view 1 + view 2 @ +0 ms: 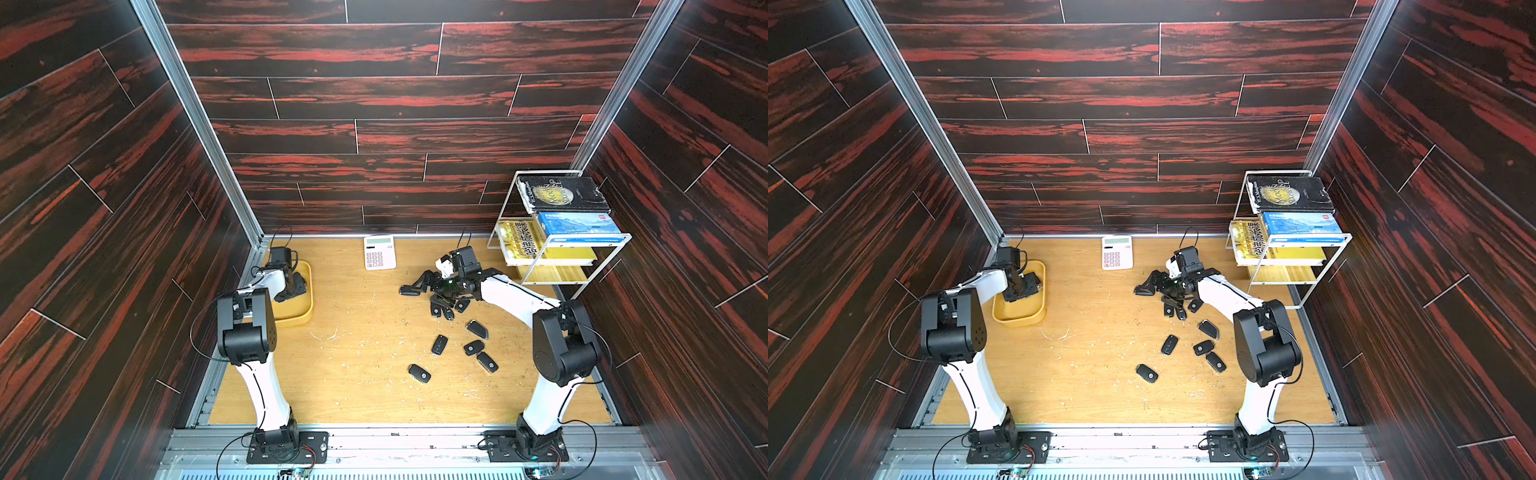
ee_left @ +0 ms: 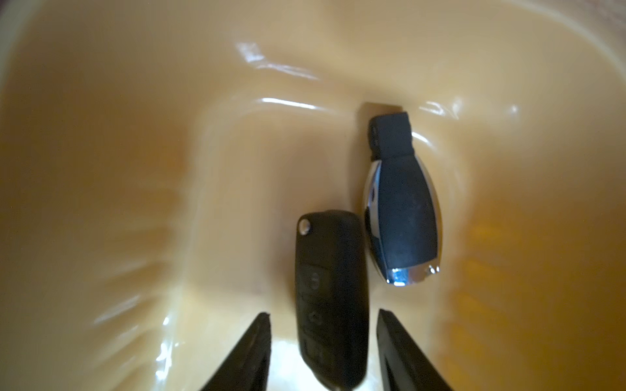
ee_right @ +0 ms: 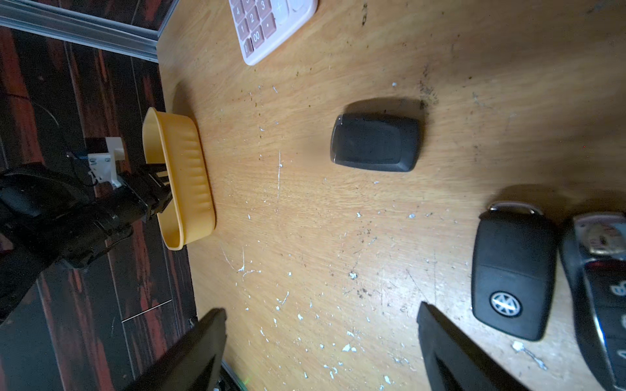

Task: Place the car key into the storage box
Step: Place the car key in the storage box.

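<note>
The yellow storage box (image 1: 305, 320) (image 1: 1021, 321) stands at the table's left side, and my left gripper (image 1: 297, 286) (image 1: 1027, 289) reaches down into it. In the left wrist view my left gripper (image 2: 323, 315) is open, and a black flip car key (image 2: 330, 287) lies on the box floor (image 2: 135, 135) between its fingers, with a gap on each side. A chrome-edged car key (image 2: 403, 216) lies beside it in the box. My right gripper (image 1: 409, 289) (image 3: 321, 311) hangs open and empty over bare table, next to a VW key (image 3: 513, 277).
Several more black keys (image 1: 439, 345) lie scattered on the right half of the table, one black fob (image 3: 376, 144) ahead of my right gripper. A white calculator (image 1: 379, 252) lies at the back. A white wire book rack (image 1: 557, 232) stands at the back right.
</note>
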Controlling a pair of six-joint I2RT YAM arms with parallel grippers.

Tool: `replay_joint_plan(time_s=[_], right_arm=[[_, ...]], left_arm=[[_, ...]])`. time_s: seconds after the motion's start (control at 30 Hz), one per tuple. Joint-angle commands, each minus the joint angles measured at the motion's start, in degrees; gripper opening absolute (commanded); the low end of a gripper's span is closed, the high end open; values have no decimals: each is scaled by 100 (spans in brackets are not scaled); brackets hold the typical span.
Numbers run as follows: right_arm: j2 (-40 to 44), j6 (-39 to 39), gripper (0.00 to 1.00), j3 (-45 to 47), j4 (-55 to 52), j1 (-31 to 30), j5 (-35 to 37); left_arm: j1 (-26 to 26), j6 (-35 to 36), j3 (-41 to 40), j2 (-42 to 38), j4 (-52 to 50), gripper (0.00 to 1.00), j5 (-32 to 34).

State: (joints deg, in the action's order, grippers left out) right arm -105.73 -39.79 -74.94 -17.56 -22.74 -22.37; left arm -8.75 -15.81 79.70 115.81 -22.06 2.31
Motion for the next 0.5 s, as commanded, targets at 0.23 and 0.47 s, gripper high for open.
replay_joint_plan(time_s=[0.23, 0.47], right_arm=[[141, 176, 92, 50, -149, 24, -13], [106, 257, 92, 41, -176, 24, -28]], left_arm=[[-40, 114, -261, -540, -44, 91, -93], [-43, -15, -480, -1220, -122, 100, -24]])
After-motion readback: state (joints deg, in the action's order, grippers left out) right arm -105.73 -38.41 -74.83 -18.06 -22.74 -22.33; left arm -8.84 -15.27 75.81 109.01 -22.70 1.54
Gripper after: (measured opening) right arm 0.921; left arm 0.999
